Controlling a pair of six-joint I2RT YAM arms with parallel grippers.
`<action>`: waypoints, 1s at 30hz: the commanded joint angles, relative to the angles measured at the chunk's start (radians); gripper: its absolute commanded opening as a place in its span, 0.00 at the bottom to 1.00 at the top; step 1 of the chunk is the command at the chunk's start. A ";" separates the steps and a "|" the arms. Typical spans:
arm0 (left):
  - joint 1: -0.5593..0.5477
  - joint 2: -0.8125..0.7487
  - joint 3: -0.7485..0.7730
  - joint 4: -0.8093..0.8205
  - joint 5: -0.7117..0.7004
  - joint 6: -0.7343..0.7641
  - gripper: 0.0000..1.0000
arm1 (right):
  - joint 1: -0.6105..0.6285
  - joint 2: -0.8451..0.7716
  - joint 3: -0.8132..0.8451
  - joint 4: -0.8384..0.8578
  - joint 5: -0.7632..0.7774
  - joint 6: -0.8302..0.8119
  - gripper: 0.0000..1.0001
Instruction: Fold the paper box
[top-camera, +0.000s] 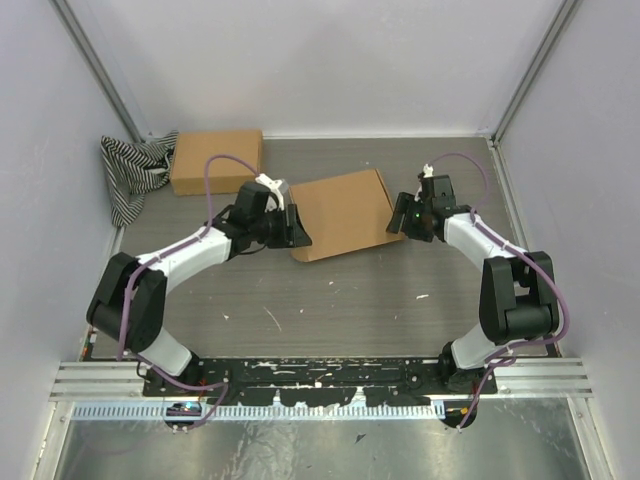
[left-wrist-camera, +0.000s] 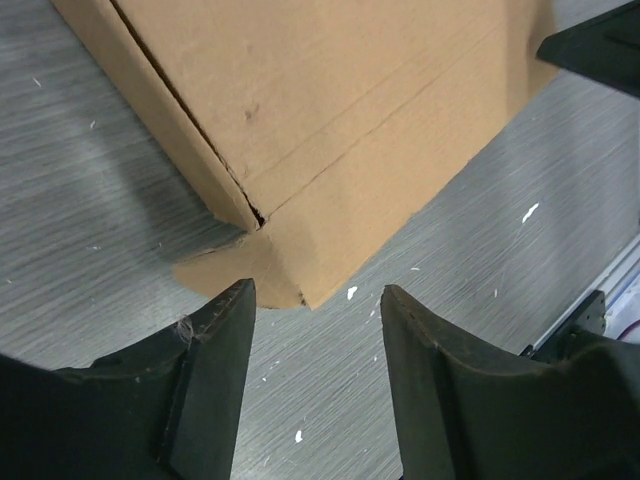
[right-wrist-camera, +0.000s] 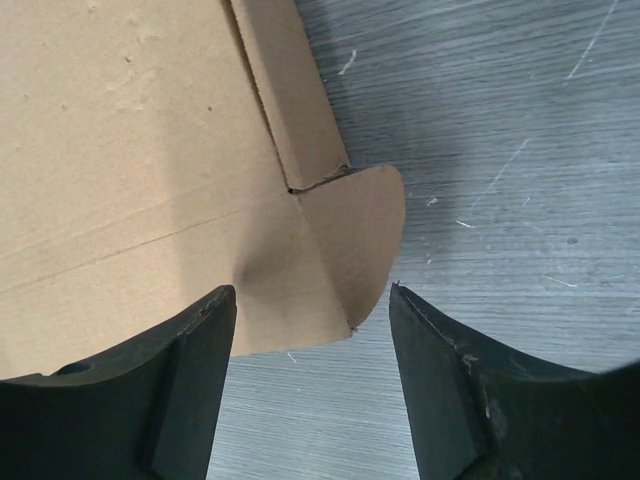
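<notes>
Table: grey wood-grain tabletop (top-camera: 330, 300), scuffed and dotted with small white flecks (top-camera: 272, 318).
Back wall: plain pale lavender-white panel (top-camera: 320, 60), meeting the tabletop along a light strip.
Side walls: matching pale left panel (top-camera: 40, 200) and right panel (top-camera: 595, 180).
Corner posts: slim grey metal bars (top-camera: 100, 70), slanting up from the far corners.
Near edge: ribbed silver aluminium rail (top-camera: 90, 380), with a brushed steel sheet (top-camera: 300, 450) below it.
Far left corner: crumpled black-and-white striped cloth (top-camera: 125, 175) against the wall.
Light: even and soft, with weak shadows.

Left end effector (left-wrist-camera: 317, 288) spread wide, right end effector (right-wrist-camera: 311, 289) likewise, facing inward
</notes>
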 joint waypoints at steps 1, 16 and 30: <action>-0.013 0.037 0.035 -0.043 -0.034 0.020 0.62 | -0.002 -0.019 0.020 0.059 -0.045 -0.025 0.67; -0.057 0.097 0.016 0.011 -0.017 -0.007 0.73 | 0.002 0.017 0.028 0.077 -0.104 -0.040 0.65; -0.064 0.160 0.044 0.013 -0.003 0.008 0.72 | 0.027 -0.004 0.024 0.075 -0.200 -0.052 0.64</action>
